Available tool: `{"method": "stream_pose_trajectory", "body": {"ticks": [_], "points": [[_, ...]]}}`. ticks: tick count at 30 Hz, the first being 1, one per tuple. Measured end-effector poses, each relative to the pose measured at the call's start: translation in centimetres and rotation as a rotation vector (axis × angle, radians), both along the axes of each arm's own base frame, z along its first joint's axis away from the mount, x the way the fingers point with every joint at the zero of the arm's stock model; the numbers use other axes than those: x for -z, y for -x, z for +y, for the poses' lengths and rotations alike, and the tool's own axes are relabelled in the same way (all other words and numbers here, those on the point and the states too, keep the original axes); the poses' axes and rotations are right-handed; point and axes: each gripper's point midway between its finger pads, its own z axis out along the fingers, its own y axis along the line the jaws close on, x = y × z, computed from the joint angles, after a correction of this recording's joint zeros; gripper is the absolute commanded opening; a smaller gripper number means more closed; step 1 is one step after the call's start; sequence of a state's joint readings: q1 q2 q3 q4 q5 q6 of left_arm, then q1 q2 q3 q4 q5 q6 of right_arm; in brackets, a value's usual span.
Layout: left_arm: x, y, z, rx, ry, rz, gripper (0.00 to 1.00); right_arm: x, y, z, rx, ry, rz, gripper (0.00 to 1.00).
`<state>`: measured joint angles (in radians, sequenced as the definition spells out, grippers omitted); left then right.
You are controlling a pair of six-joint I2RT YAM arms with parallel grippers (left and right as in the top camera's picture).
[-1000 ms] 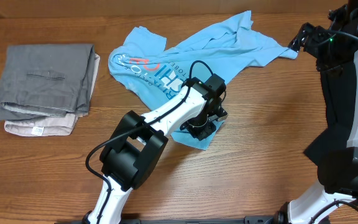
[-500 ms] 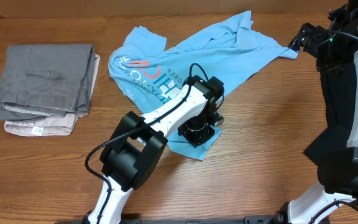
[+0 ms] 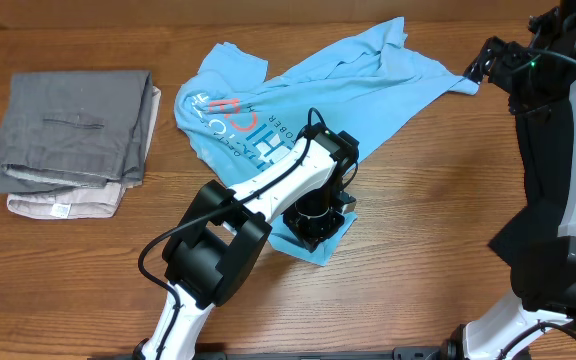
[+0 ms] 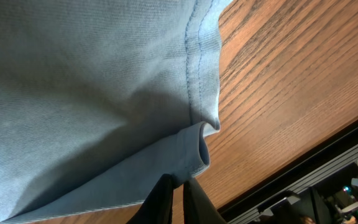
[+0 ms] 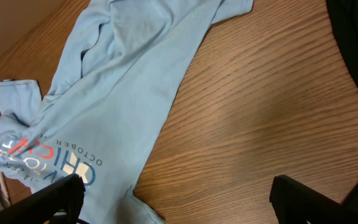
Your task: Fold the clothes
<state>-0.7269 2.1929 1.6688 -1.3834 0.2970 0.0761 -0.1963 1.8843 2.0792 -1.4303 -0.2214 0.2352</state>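
1. Overhead, at my far left, I count one stack of folded garments point(image 3: 76, 130) with two pieces showing: a grey one on top and a pale one point(image 3: 63, 205) under it, its edge sticking out toward me.
2. One light blue T-shirt point(image 3: 368, 75) lies crumpled across the far middle of the tabletop point(image 3: 418, 200). Its red-and-blue lettering point(image 3: 238, 115) faces up at the left end, and a narrow end trails off to the right. One corner reaches down toward the centre.
3. I have two arms. The left arm point(image 3: 268, 185) reaches up from the near edge and comes down on that near corner of the T-shirt. In the left wrist view, the left jaws are narrow, almost together, nipping the rolled hem point(image 4: 197, 149) at its stitched edge.
4. The right arm point(image 3: 568, 150) stands along the right side. Seen from the right wrist, the right jaws are wide apart over bare wood and hold nothing, with the T-shirt lying ahead of them.
5. The tabletop is brown wood with a clear grain. Past its edge, the left wrist view shows a dark rail point(image 4: 303, 180) and blurred gear with small lights.
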Motion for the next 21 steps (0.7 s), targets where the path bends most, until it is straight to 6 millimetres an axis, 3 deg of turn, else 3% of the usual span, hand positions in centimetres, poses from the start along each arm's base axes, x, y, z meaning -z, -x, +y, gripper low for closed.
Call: {"method": "stream_pose_trajectory", "body": {"ticks": [3, 7, 10, 21], "points": [[0.0, 0.0, 0.0, -0.001, -0.001, 0.0, 0.18, 0.0, 0.0, 0.0, 0.001, 0.0, 0.0, 1.0], [0.4, -0.1, -0.1, -0.002, 0.007, -0.01, 0.38, 0.0, 0.0, 0.0, 0.001, 0.0, 0.0, 1.0], [1.3, -0.2, -0.2, 0.001, 0.019, -0.022, 0.44, 0.0, 0.0, 0.0, 0.001, 0.0, 0.0, 1.0], [2.6, -1.4, -0.8, 0.035, 0.059, -0.089, 0.44, 0.0, 0.0, 0.0, 0.001, 0.0, 0.0, 1.0]]}}
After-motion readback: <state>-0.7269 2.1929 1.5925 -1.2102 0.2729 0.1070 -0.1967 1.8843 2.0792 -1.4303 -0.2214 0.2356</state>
